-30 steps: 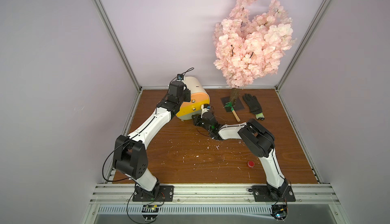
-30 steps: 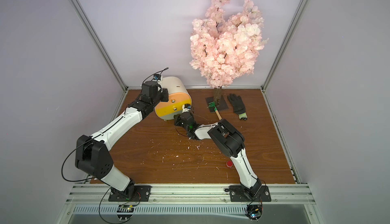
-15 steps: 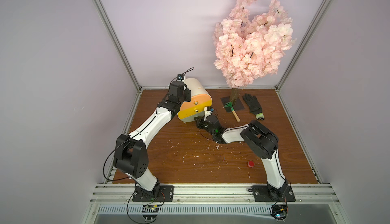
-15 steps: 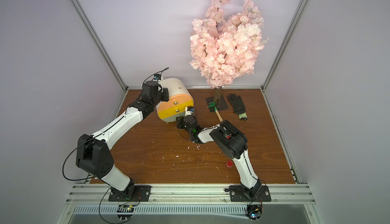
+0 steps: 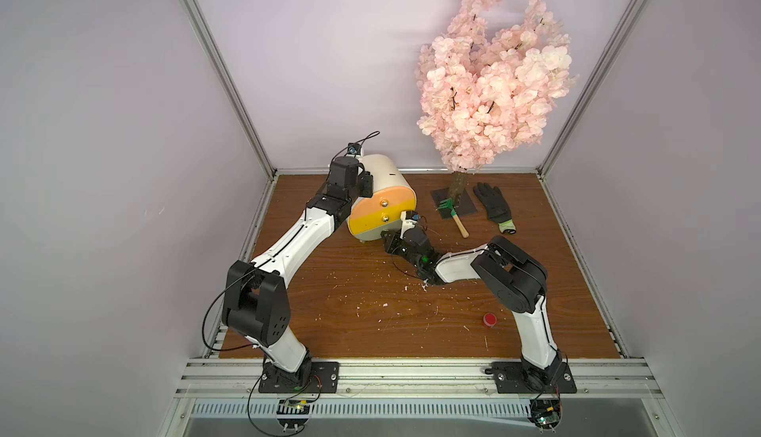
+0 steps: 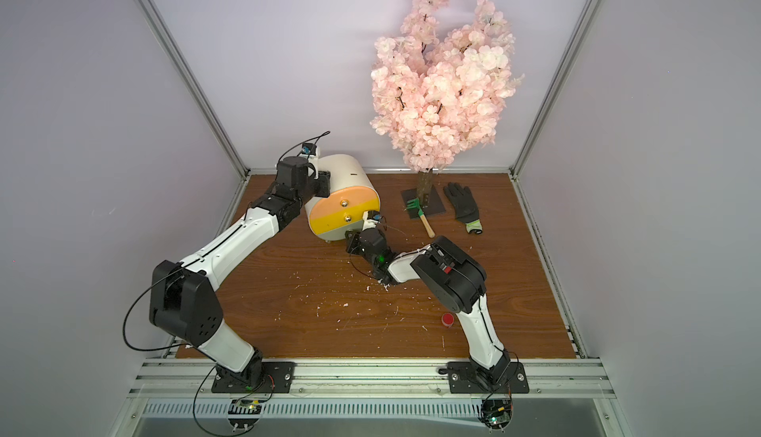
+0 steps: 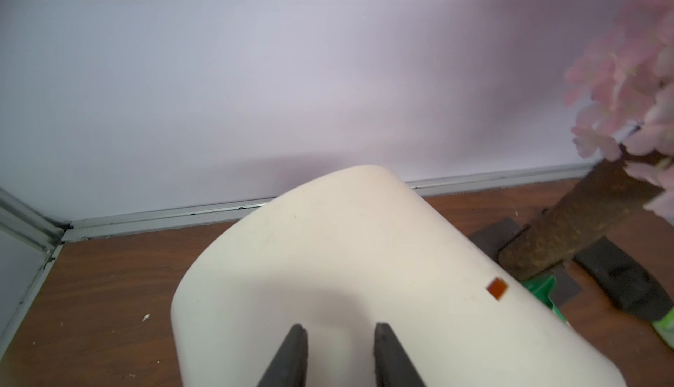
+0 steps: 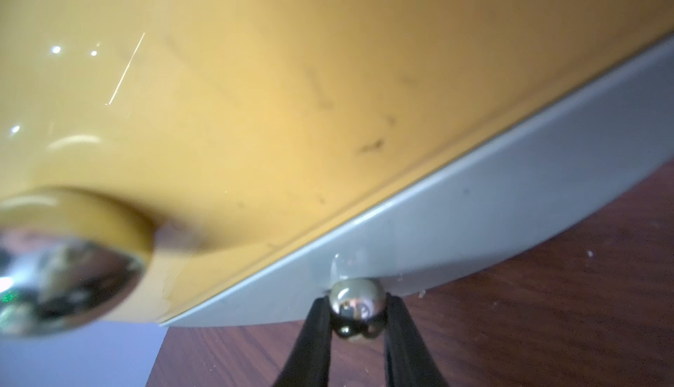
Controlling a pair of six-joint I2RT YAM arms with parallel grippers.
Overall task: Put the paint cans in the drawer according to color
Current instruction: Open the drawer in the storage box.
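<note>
grey drawer knob in right hand

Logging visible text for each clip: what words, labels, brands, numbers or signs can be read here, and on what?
No text is readable.
The cream cabinet bears an orange square tag: no lettering shows.
Its dark mark: too small to read.
The red paint can: no label visible.
</note>
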